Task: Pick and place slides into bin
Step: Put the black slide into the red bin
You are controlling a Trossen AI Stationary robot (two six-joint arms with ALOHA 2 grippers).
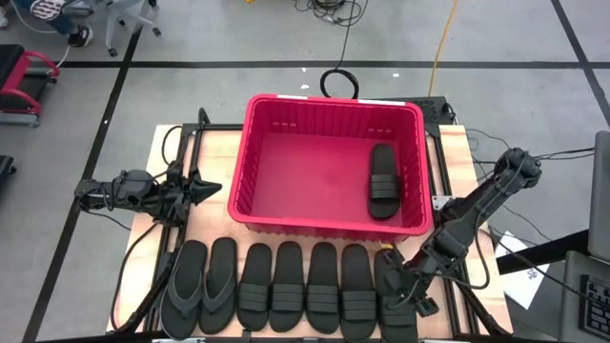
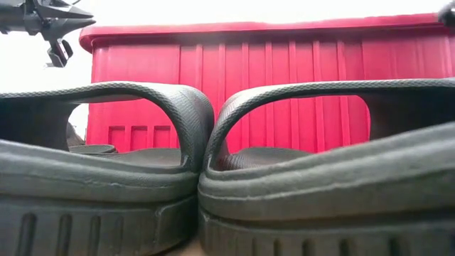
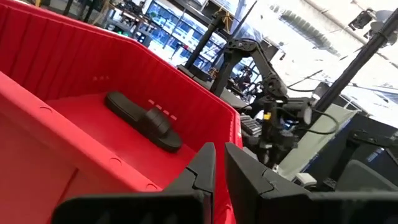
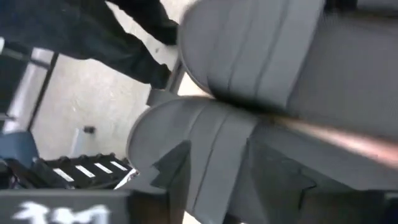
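The red bin [image 1: 329, 119] stands at the table's middle with one black slide [image 1: 382, 181] lying flat inside by its right wall; that slide also shows in the left wrist view [image 3: 143, 118]. A row of black slides [image 1: 305, 286] and a grey flip-flop pair [image 1: 202, 284] lies flat along the near edge. My right gripper [image 1: 398, 284] is low over the rightmost slide [image 1: 396, 310], open, with its fingers at the ribbed band [image 4: 217, 155]. My left gripper [image 1: 212, 186] is shut and empty beside the bin's left wall. My right gripper comes at the rightmost slide from above, slanting down from the right. Its fingers [image 4: 169, 165] are spread at the ribbed band [image 4: 217, 143]. I cannot tell whether they touch it. The slide lies on the table in line with the row.
In the low view two slides [image 2: 106, 178] fill the front, with the bin's wall [image 2: 284, 85] behind them. A white sheet of paper [image 1: 529, 276] lies off the table's right side. Cables and arm bases stand at both table sides.
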